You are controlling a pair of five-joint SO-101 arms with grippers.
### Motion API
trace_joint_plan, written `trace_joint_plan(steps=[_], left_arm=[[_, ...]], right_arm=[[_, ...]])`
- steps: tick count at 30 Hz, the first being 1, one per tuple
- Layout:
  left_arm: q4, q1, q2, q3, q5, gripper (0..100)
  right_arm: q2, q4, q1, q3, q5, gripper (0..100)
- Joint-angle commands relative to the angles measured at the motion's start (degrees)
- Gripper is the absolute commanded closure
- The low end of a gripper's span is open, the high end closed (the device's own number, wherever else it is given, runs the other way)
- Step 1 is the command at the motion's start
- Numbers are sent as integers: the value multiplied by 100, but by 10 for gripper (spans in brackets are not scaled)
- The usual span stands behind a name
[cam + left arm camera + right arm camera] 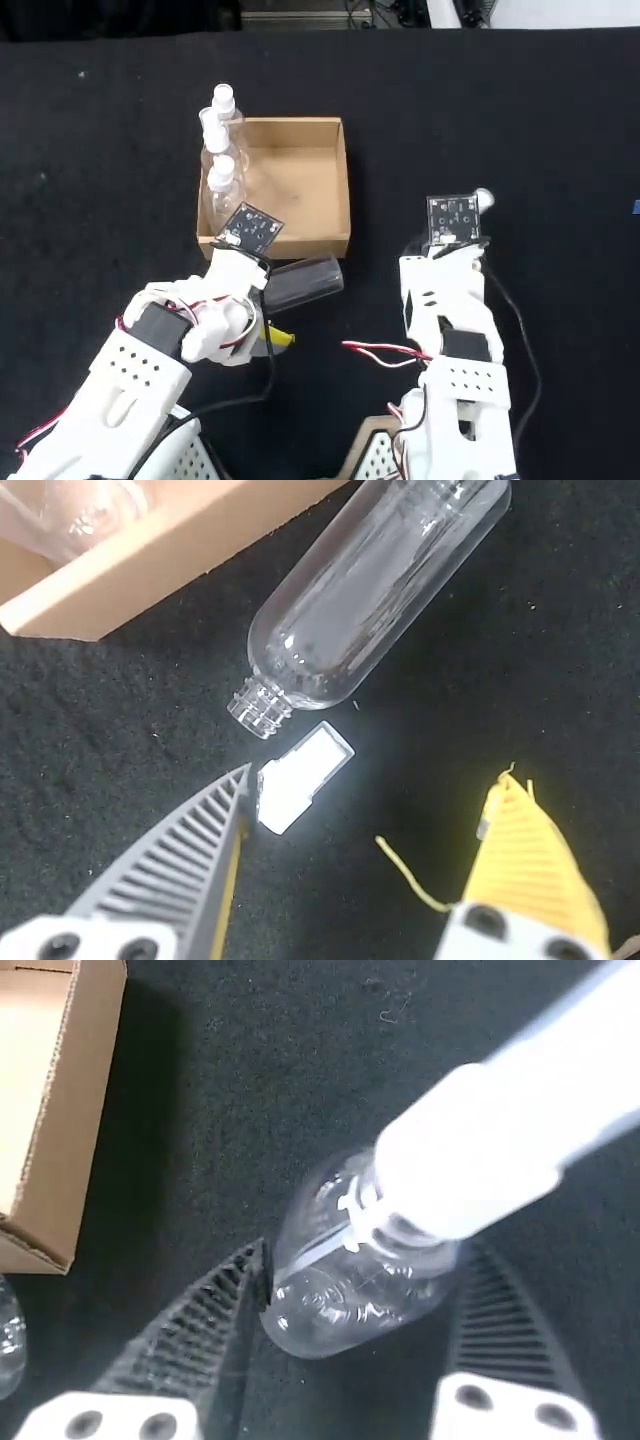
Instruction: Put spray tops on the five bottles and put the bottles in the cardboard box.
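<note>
Lying bottle [380, 590], neck toward left fingers [185, 865]

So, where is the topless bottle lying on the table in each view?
High view: the bottle lies just outside the box's near wall.
Left wrist view: it lies beside the box, its neck by a loose spray top.
Right wrist view: probably the clear sliver at the picture's edge, past the box corner.
Shared landmark: the box.

From high above on the robot's side, a fixed camera showed us the whole table [520, 120]. Each wrist camera looked down from close by, the right one over a capped bottle [350, 1300]. All three shared the cardboard box [345, 180] [150, 560] [45, 1090].
</note>
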Motion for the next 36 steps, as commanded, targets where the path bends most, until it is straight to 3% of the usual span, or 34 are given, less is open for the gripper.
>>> trace_joint_plan(steps=[1,6,21,28,36], left_arm=[[-132,-57,-114,-40,-53,668],[-123,-57,-114,-40,-53,668],[-105,-57,-114,-40,-53,668],[-62,-57,-114,-180,-53,668],[897,-66,-114,-673,-53,668]], right_arm=[[-127,-193,123,-22,9,902],[-171,-211,545,-215,-97,988],[-1525,1653,659,-1560,-404,969],[-1552,1864,-352,-2475,-774,973],[-295,1424,-1811,-3116,-941,973]])
